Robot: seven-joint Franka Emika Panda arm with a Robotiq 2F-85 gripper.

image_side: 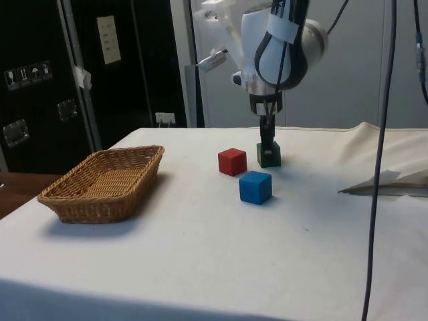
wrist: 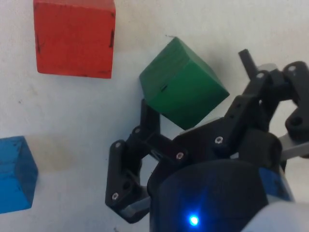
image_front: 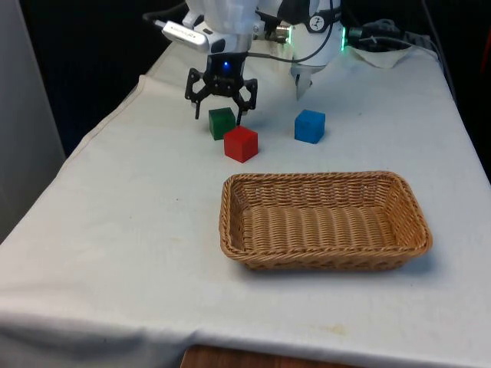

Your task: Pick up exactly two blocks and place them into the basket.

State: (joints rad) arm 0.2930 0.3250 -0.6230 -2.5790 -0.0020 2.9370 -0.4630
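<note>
**Claw over the green block**

I am seeing bare cloth point(image_front: 115, 230) lying all round the basket point(image_front: 324, 220), which is sitting near the table's front edge, well apart from the blocks. My claw point(image_front: 221, 109) is hanging wide open just above the green block point(image_front: 222, 123), fingers point(wrist: 149, 116) straddling it. The red block point(image_front: 241, 143) is sitting just beside it, the blue block point(image_front: 310, 126) apart.

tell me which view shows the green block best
The wrist view: the green block lies close up between the open jaws of the gripper, its faces clearly visible. In the front view the red block covers its lower corner; in the side view the gripper hides its top.
</note>
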